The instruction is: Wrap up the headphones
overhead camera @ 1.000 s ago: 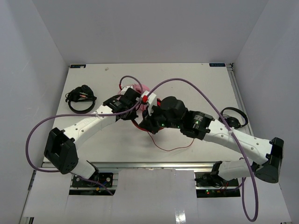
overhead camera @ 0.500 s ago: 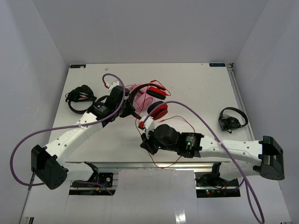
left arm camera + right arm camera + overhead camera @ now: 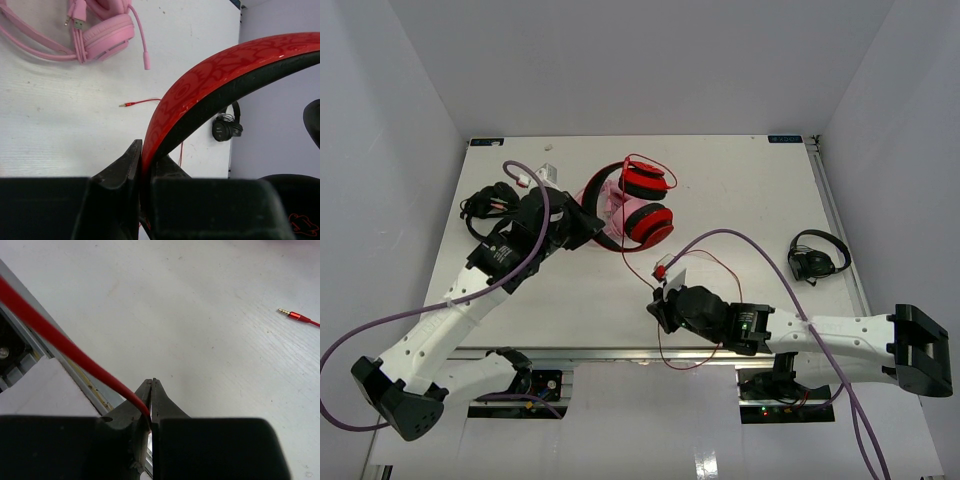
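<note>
1. The left tool (image 3: 147,155) is clamped on the band of the red headphones (image 3: 648,224), toward 12 o'clock on the worktop (image 3: 740,170).
2. The right tool (image 3: 151,386) is closed, pinching the red cable (image 3: 60,342) near 6 o'clock.
3. The pink headphones (image 3: 102,37) lie on the worktop below the red pair.

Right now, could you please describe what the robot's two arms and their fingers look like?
Both the left arm and right arm have white link shells with black joint housings. A long purple cable runs off each. A small green light glows on the right arm's wrist housing. The fingers are matte black and wedge-shaped.
</note>
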You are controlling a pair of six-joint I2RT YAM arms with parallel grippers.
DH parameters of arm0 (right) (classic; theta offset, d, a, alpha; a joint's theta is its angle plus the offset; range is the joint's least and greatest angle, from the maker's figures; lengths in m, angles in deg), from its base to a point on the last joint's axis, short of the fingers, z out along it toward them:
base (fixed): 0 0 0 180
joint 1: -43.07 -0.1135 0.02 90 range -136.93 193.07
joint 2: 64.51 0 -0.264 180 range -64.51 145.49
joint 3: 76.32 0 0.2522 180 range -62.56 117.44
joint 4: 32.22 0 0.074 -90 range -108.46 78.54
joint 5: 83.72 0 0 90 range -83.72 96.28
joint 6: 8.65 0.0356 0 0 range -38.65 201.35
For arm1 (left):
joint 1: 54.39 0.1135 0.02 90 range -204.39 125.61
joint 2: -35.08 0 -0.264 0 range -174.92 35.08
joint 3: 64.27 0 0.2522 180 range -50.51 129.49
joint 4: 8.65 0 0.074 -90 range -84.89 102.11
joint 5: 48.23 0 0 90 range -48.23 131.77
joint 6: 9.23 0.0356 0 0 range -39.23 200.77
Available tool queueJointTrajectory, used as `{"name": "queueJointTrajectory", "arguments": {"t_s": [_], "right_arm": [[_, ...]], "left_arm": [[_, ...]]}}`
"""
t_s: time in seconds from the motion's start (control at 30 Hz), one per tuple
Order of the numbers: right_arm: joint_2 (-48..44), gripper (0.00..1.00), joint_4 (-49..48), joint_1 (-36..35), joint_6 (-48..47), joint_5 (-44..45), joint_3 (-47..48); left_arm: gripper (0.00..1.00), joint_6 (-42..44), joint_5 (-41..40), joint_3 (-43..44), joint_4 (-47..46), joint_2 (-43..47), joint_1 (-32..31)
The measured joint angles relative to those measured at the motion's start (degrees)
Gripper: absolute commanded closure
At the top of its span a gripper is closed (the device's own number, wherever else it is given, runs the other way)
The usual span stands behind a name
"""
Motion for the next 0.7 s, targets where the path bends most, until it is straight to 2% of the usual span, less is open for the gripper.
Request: {"name": "queueJointTrajectory", "arguments": {"t_s": [0.33,0.7], "right_arm": [[-0.4,0.92,-4.6,0.0,-1.0,4.3,-2.4],[-0.4,0.92,-8.1,0.9,-2.7,5.3,-4.8]], "left_arm": [[1.0,-1.0,8.4,0.0,-1.6,1.3,0.0],[1.0,-1.7,11.9,1.0,-1.9,2.8,0.1]]}}
